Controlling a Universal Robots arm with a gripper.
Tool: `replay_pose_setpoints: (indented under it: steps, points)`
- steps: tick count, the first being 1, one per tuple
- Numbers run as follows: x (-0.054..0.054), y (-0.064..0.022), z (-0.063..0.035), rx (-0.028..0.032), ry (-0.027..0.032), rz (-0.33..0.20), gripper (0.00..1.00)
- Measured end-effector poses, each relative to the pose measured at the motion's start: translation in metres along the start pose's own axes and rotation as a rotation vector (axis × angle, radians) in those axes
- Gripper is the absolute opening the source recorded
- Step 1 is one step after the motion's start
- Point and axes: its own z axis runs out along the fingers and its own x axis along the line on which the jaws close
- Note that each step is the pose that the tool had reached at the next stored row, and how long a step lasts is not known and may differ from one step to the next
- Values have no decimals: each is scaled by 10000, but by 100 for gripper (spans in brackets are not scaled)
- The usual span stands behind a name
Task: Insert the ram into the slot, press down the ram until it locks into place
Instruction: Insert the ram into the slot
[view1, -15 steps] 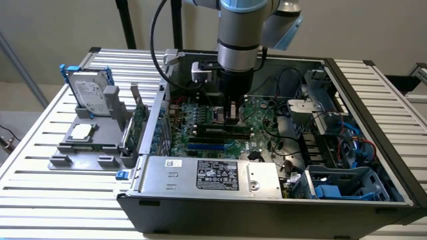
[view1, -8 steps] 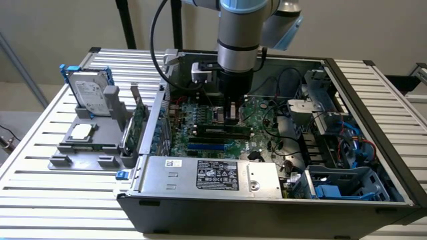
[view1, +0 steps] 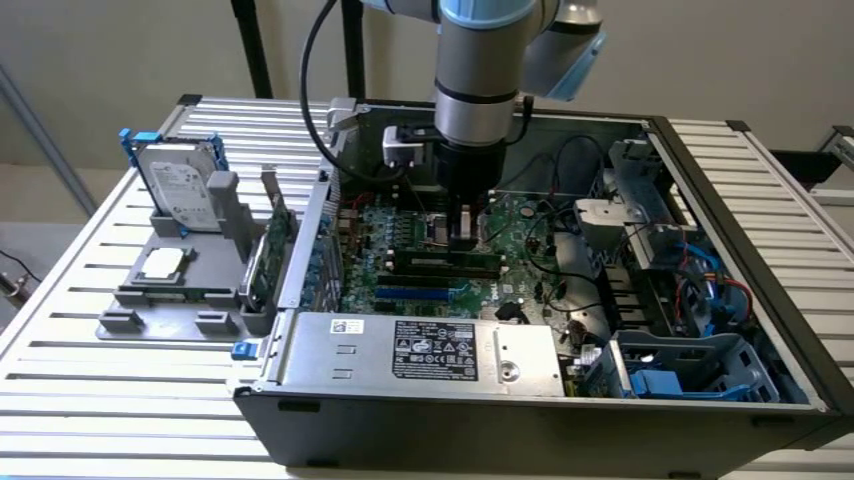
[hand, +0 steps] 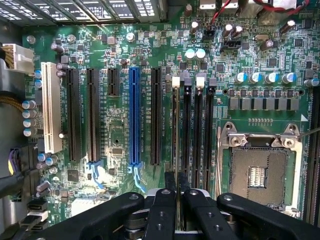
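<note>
Down at the motherboard (hand: 115, 145), the gripper (hand: 177, 181) has its two black fingers (hand: 169, 182) drawn close together on the ram (hand: 176, 140), clasping it by its upper edge. In the wrist view the ram shows edge-on as a thin line running lengthwise away from the fingertips. It stands upright along the slot (hand: 175, 95), the outermost of the four parallel black sockets, on the side nearest a black expansion socket (hand: 156, 115). Whether the ram is pressed fully home I cannot tell. This slot has a white latch (hand: 175, 81) at its far end, and so does the third of the four sockets.

Beyond the black expansion socket lies the blue socket (hand: 134, 115), and further off a white one (hand: 49, 107). On the other side of the memory sockets sits the open processor socket (hand: 260, 172) in its metal frame.

In the exterior view the gripper (view1: 463, 232) reaches straight down into the open computer case (view1: 534, 425), with the ram (view1: 441, 263) just below it. A silver power supply (view1: 420, 350) fills the near part of the case. At the exterior view's left, a hard drive (view1: 180, 185) stands in a grey holder on the slatted table (view1: 80, 300).
</note>
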Motion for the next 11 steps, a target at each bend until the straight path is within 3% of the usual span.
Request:
replay_pose_setpoints:
  steps: [6, 7, 8, 11]
  points:
    - [-2, 2, 13, 3, 4, 3, 15]
    - [-2, 2, 13, 3, 4, 3, 21]
    - [-1, 2, 9, 4, 3, 4, 21]
    - [4, 2, -49, -4, -3, 4, 21]
